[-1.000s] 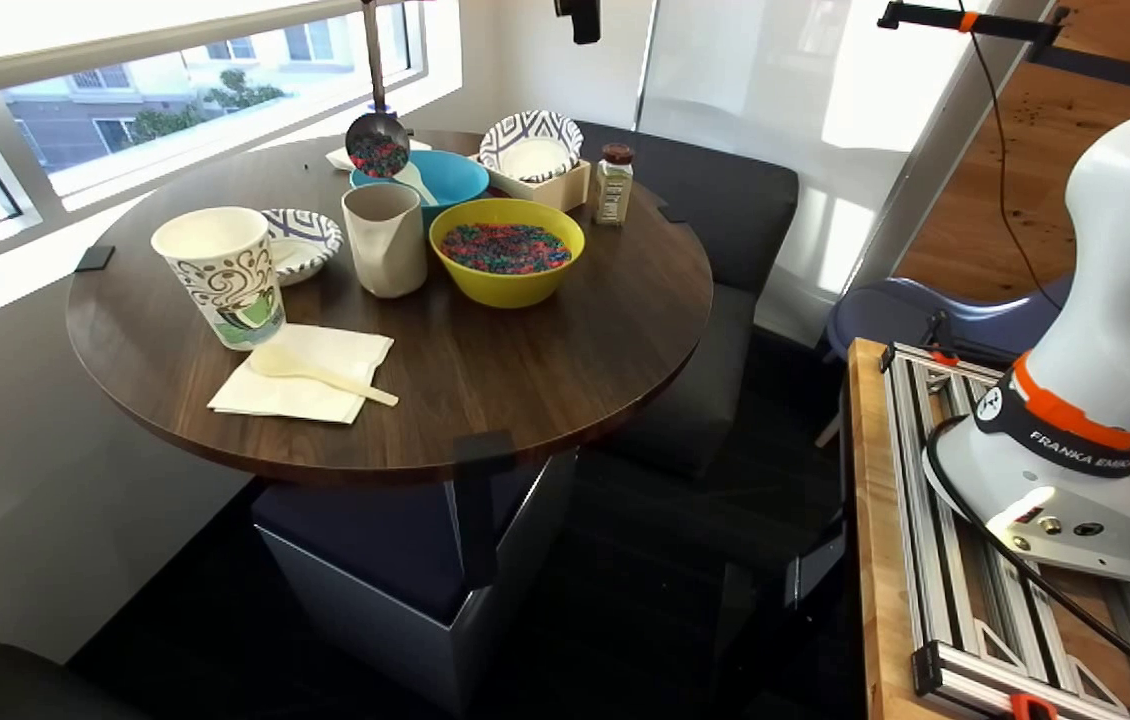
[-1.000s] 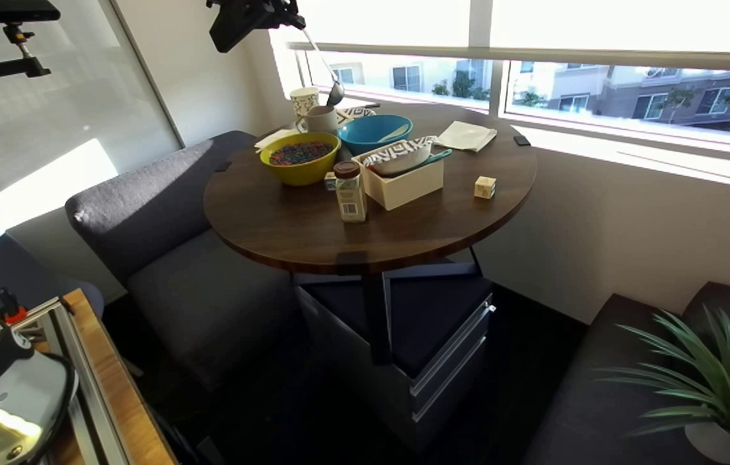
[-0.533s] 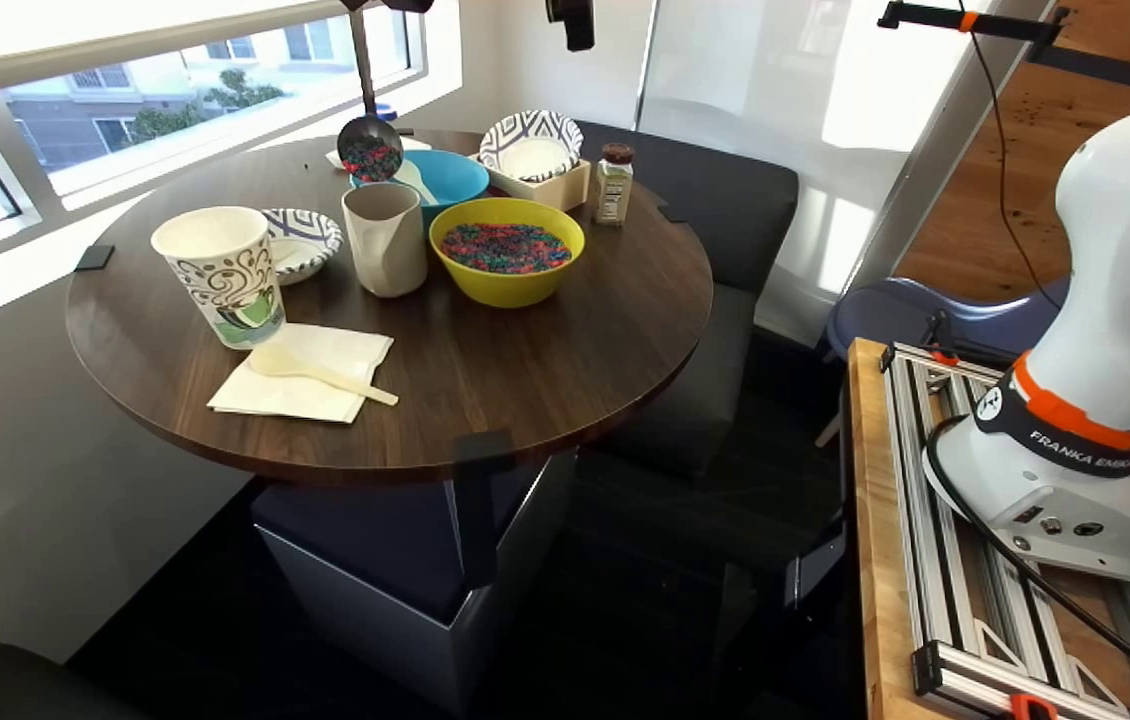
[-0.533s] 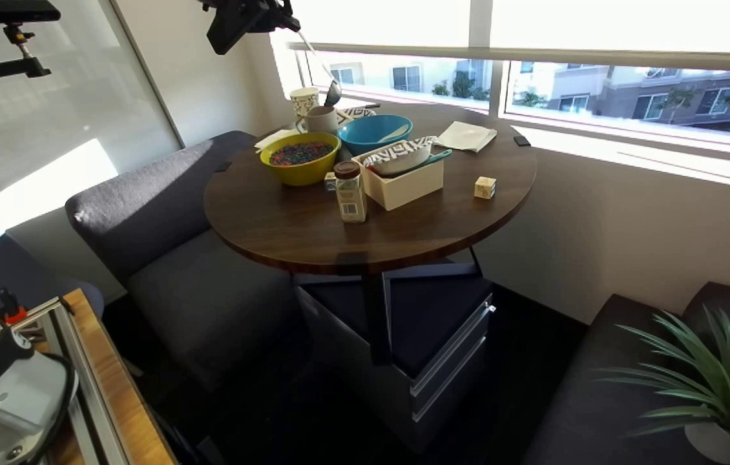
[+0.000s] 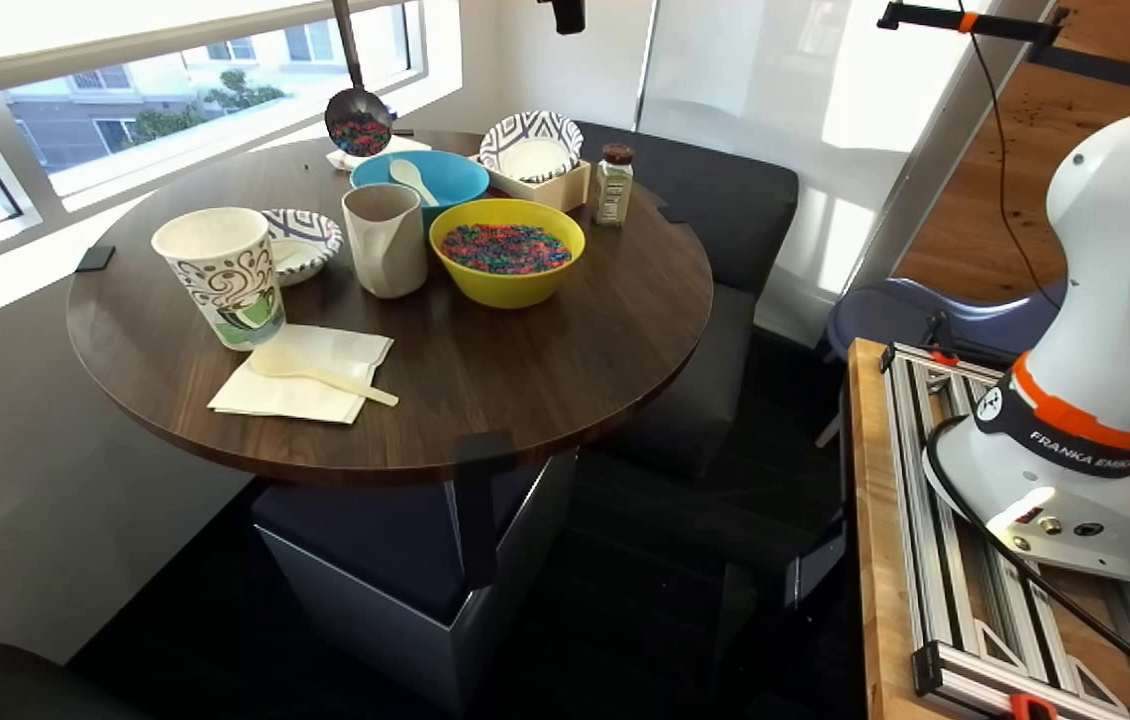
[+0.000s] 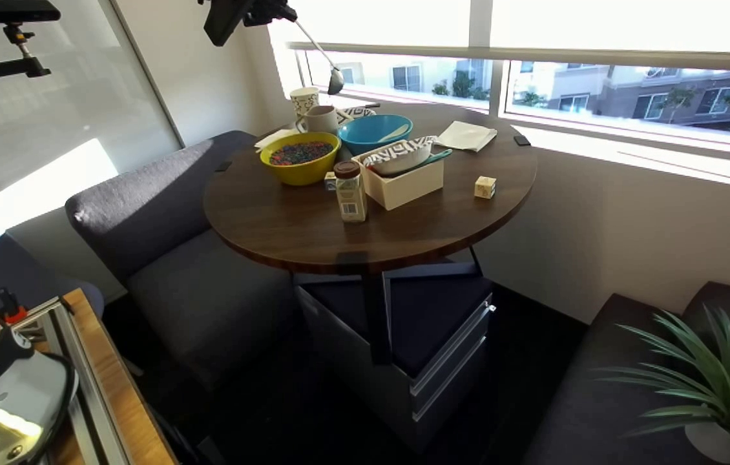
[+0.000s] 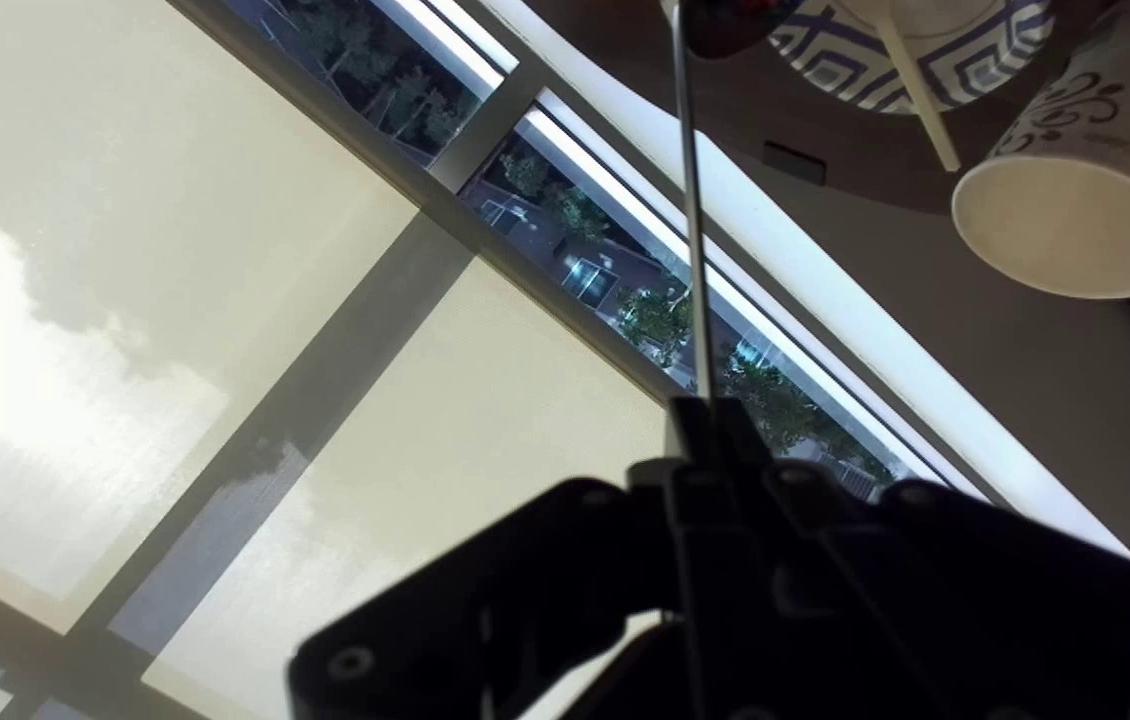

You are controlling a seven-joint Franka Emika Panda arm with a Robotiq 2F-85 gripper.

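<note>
It looked like an office nook, with a round table [image 6: 417,226], upholstered bench [image 6: 203,284] and cushion-topped filing cabinet [image 6: 449,368].

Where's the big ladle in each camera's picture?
In an exterior view: the ladle is near the top, left of the middle.
In an exterior view: the ladle is near the top, just left of the middle.
Wrist view: its handle runs from the gripper to the top edge, right of the middle.
Shared landmark: the swirly paper cup.
</note>
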